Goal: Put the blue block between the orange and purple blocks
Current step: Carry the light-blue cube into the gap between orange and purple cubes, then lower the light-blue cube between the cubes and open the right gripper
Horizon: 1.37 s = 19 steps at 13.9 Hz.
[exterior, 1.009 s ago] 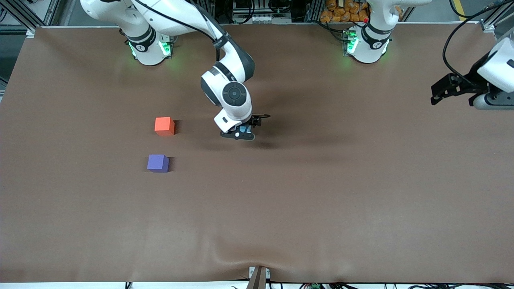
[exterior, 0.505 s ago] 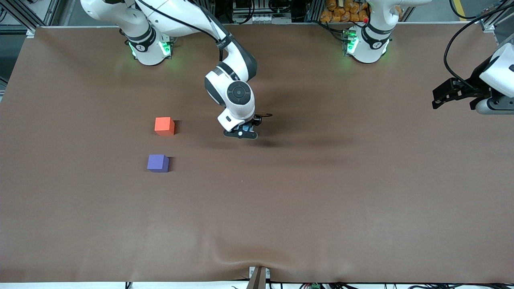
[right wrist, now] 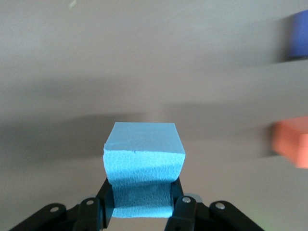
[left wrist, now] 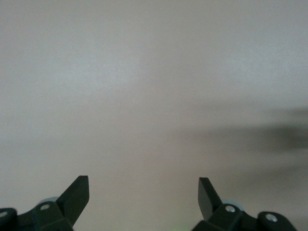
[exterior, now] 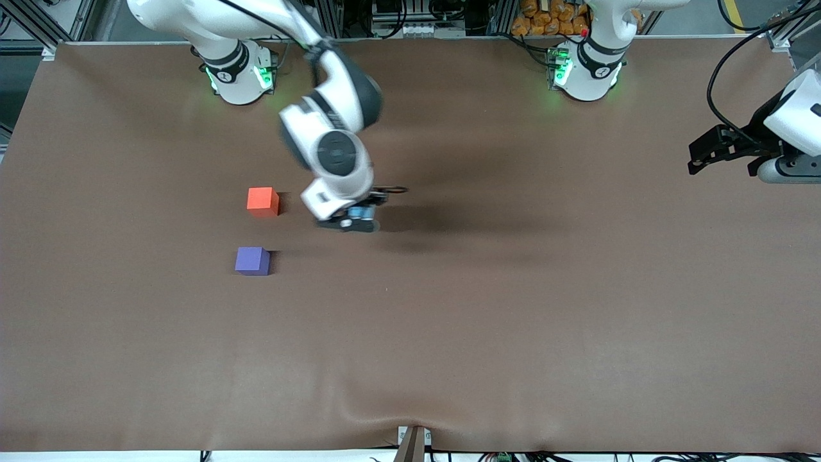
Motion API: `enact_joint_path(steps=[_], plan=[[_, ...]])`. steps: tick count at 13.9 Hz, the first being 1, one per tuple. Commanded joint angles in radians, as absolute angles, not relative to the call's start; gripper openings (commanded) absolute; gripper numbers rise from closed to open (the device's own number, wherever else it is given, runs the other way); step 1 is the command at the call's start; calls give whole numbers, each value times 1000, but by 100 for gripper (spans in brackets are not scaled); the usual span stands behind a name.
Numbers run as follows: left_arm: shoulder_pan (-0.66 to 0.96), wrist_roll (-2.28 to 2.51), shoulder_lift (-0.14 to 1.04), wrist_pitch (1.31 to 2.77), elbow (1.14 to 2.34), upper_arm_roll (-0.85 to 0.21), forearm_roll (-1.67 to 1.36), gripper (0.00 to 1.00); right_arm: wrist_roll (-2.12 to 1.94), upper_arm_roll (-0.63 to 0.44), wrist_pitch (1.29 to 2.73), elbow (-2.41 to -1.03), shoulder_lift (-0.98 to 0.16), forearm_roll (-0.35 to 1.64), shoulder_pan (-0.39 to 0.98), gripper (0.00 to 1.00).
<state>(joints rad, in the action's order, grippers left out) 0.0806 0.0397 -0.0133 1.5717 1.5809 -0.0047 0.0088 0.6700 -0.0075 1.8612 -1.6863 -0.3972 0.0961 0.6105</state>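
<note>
Blue block (right wrist: pixel 143 169) in right claw (right wrist: pixel 142 208)

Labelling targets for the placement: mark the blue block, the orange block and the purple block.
blue block (right wrist: pixel 143 166), right wrist view, front face.
orange block (exterior: pixel 262 199), front view, top face.
purple block (exterior: pixel 251 259), front view, top face.

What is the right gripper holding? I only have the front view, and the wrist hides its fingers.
Observer: The right gripper is shut on the blue block, squeezing its lower part.
Operator: Is the block off the table?
Observer: It appears so; the right wrist view shows a dark streak on the table under it, probably its shadow.
Operator: Can that camera see the targets?
Observer: Yes, the orange block and the purple block both sit at its edge, apart from each other.
Operator: And the left gripper?
Observer: The left gripper is open over bare table, waiting.
</note>
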Motion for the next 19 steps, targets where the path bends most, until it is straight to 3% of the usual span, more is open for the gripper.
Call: enact_joint_path(steps=[1, 3, 6, 11, 19], plan=[[74, 40, -15, 1572, 1577, -12, 5, 100, 545, 9, 1745, -1724, -289, 91, 456, 0], [75, 44, -17, 1572, 1577, -12, 5, 100, 366, 8, 1717, -1753, -262, 89, 356, 0], [80, 57, -20, 1568, 1578, -14, 5, 100, 296, 8, 1801, -1871, -246, 35, 272, 0], [77, 57, -20, 1568, 1582, -15, 3, 100, 258, 8, 1976, -2038, -215, 29, 235, 0], [77, 57, -20, 1565, 1585, -14, 3, 100, 195, 8, 2132, -2137, -225, 28, 204, 0]])
